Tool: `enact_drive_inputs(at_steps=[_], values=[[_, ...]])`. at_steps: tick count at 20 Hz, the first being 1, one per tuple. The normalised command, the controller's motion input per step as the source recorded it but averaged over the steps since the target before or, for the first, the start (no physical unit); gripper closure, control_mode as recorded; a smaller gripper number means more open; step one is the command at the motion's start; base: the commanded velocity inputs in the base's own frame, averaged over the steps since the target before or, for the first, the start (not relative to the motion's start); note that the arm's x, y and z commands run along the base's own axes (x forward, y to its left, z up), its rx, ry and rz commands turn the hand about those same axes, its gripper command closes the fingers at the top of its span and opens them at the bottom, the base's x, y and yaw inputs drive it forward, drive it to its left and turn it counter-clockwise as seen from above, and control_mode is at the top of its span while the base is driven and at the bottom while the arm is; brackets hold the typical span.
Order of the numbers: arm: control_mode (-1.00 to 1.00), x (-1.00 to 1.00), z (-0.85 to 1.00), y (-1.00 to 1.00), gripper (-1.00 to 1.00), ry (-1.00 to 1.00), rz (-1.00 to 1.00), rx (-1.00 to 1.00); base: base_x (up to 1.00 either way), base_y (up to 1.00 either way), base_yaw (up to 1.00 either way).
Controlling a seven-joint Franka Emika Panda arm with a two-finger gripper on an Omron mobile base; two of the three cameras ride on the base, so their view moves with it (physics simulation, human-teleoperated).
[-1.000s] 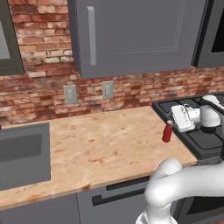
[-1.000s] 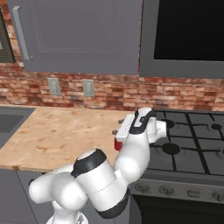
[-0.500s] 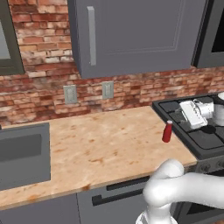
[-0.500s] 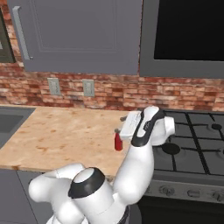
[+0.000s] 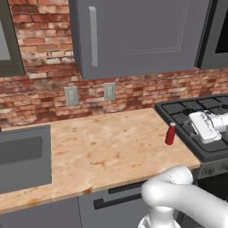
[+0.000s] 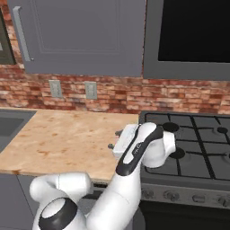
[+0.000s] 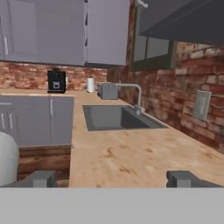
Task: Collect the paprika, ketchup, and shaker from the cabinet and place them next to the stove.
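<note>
One ketchup (image 5: 170, 134) stands upright on the counter (image 5: 102, 147), just beside the stove (image 5: 196, 120). Over the stove's near edge the gripper (image 7: 113, 178) hangs empty, fingers (image 7: 181, 178) well apart. Behind and above, the cabinet (image 5: 142, 35) door is closed.

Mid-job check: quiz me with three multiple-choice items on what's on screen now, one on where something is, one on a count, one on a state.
1. Where does the ketchup stand?
A. in the sink
B. on the counter beside the stove
C. on a burner

2. How many wall outlets sit on the brick under the cabinet?
A. one
B. two
C. four

3. How is the cabinet door?
A. shut
B. wide open
C. missing

Answers: 1 B, it stands upright at the edge of the stove. 2 B, two outlets side by side. 3 A, the door of the cabinet lies flush.
</note>
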Motion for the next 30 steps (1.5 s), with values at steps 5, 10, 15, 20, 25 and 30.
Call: enact_drive_inputs(at_steps=[5, 10, 15, 20, 25, 30], values=[[-1.00, -0.87, 0.04, 0.70, -1.00, 0.01, -0.18, 0.00, 0.00, 0.00, 0.00], [-1.00, -0.44, 0.42, 0.97, -1.00, 0.00, -0.26, 0.00, 0.00, 0.00, 0.00], [-1.00, -0.18, 0.52, 1.00, -1.00, 0.01, -0.29, -0.03, 0.00, 0.00, 0.00], [-1.00, -0.14, 0.10, 0.76, -1.00, 0.06, -0.22, -0.06, 0.00, 0.00, 0.00], [-1.00, -0.24, -0.26, 0.28, -1.00, 0.07, -0.01, -0.07, 0.00, 0.00, 0.00], [-1.00, -0.66, -0.29, 0.08, -1.00, 0.02, 0.01, 0.00, 0.00, 0.00, 0.00]])
